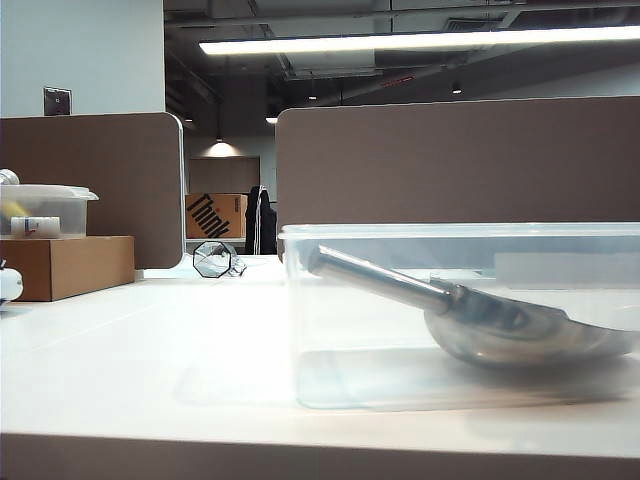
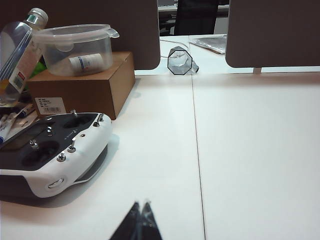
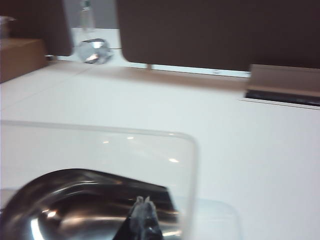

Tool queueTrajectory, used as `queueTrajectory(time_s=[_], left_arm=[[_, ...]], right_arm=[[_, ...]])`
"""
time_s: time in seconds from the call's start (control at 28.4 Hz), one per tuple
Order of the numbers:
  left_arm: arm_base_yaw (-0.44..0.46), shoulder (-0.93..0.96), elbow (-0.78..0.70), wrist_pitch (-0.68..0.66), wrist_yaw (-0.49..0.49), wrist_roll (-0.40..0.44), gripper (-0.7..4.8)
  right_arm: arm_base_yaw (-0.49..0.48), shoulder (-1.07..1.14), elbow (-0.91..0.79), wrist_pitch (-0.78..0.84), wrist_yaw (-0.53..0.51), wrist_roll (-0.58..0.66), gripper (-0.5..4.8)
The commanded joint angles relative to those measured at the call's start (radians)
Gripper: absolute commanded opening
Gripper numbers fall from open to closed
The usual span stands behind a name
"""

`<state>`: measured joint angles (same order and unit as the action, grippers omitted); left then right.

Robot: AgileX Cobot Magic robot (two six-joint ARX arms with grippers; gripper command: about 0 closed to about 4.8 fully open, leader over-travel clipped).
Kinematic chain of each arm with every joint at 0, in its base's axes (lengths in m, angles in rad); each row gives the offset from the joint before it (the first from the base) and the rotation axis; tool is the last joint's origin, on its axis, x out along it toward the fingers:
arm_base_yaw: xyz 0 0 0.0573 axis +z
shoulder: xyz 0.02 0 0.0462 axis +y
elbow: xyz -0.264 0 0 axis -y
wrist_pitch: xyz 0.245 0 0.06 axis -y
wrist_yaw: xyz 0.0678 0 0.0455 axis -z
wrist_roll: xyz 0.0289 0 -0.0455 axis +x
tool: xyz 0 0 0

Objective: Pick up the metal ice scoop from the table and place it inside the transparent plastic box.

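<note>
The shiny metal ice scoop (image 1: 480,318) lies inside the transparent plastic box (image 1: 350,330) near the counter's (image 1: 150,350) front edge, handle tilted up. The right gripper (image 3: 143,201) hovers above its bowl with fingers pressed together, empty; the left gripper (image 2: 141,204), fingers likewise together, is well apart.

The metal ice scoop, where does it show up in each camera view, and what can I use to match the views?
Exterior view: the metal ice scoop lies inside the transparent plastic box, lower right, handle slanting up to the left.
Left wrist view: not in it.
Right wrist view: its bowl fills the lower left, inside the box rim, by the right tool.
Shared landmark: the faceted clear object at the table's far edge.
</note>
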<state>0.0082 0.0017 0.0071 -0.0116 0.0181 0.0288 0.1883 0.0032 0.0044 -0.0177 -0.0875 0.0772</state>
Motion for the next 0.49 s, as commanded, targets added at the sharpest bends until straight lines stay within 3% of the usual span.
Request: queueTrajectory(time_s=[0.04,0.21,0.49], left_arm=[[-0.002,0.001,0.000,0.015,0.005,0.000,-0.01],[-0.002,0.001,0.000,0.012,0.005,0.000,-0.01],[-0.002,0.001,0.000,0.012,0.005,0.000,-0.01]], right_arm=[[-0.072,0.000,0.002,0.014,-0.003,-0.002,-0.01],[-0.168,0.000,0.002,0.014,0.015,-0.002,-0.01],[-0.170,0.000,0.002,0.014,0.025,-0.002,-0.01]])
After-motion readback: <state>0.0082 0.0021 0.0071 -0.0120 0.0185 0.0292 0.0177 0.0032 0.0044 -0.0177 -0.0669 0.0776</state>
